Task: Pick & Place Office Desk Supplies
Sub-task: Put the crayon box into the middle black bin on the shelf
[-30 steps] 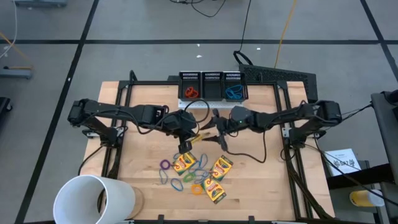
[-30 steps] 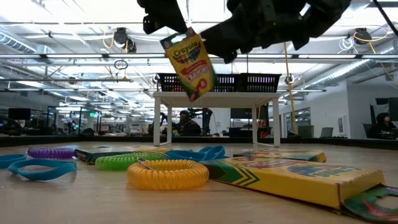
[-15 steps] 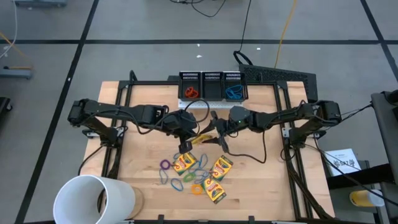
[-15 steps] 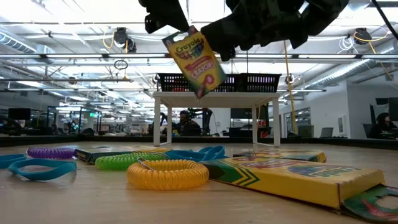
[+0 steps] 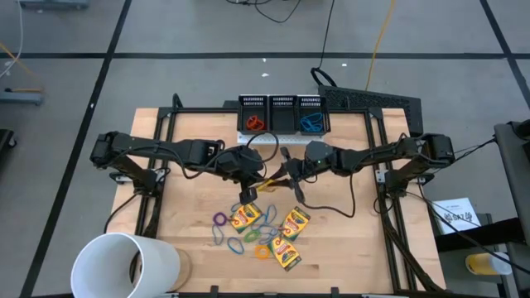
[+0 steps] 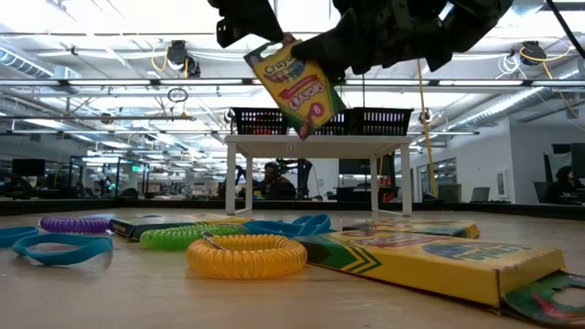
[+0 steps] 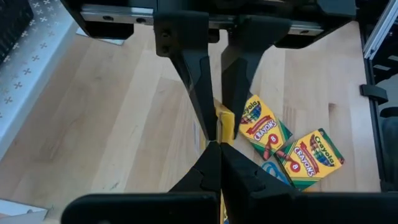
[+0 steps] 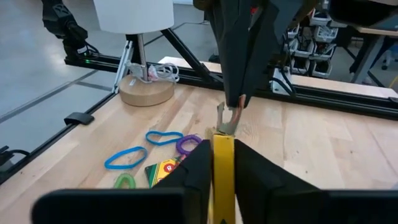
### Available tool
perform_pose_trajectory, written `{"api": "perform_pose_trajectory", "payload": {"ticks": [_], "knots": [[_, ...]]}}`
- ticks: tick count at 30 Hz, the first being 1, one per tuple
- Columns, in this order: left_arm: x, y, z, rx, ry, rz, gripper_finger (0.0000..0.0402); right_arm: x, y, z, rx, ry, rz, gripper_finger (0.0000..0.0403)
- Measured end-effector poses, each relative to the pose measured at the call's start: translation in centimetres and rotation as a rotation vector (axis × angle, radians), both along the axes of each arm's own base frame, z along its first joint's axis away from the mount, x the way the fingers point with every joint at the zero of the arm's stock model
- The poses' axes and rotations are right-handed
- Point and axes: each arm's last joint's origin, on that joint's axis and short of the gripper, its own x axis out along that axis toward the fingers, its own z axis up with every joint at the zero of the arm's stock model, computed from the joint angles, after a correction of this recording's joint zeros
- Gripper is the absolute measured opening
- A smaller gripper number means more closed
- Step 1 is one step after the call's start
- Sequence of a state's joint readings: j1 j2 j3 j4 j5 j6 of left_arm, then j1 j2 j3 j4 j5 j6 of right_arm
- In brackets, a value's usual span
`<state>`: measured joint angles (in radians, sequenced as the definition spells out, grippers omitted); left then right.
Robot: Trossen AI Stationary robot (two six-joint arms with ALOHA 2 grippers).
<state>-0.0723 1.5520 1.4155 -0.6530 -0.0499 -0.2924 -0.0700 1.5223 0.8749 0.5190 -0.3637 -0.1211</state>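
Mid-handover above the table: the left gripper [image 5: 248, 180] pinches one end of a crayon box [image 6: 297, 84] while the right gripper [image 5: 286, 176] clamps onto the other end. The pass likely lets the right arm reach the mesh bins [image 5: 282, 112]. More boxes and rubber bands [image 5: 248, 235] lie below.

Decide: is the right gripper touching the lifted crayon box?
Touching. In the right wrist view the right gripper has its fingers pressed against both faces of the yellow crayon box, with no gap; the left gripper pinches its far end.
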Motion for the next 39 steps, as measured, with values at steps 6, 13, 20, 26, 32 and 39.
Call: {"api": "perform_pose_trajectory", "payload": {"ticks": [6, 13, 20, 26, 32, 39], "knots": [[0.1, 0.2, 0.1, 0.001, -0.008, 0.005, 0.0014, 0.0, 0.0, 0.0, -0.007, -0.002, 0.001, 0.0021], [0.2, 0.6, 0.6, 0.0, -0.057, 0.019, 0.0013, 0.0, 0.0, -0.1, -0.003, 0.011, 0.002, 0.0032], [-0.9, 1.1, 2.6, 0.048, -0.155, 0.04, 0.0004, -0.3, -0.1, 0.2, 0.007, 0.017, -0.004, 0.0023], [-2.7, 0.3, 4.6, 0.261, -0.225, 0.144, 0.0011, -1.1, -1.4, 2.0, 0.04, -0.047, -0.053, 0.0028], [-2.6, -0.3, 3.6, 0.32, -0.275, 0.116, 0.0007, -2.1, -3.8, 4.0, 0.043, -0.169, -0.136, 0.0021], [-2.5, 0.0, 1.7, 0.334, -0.248, 0.124, 0.0016, -3.2, -7.5, 5.9, 0.072, -0.329, -0.25, 0.0023]]}}
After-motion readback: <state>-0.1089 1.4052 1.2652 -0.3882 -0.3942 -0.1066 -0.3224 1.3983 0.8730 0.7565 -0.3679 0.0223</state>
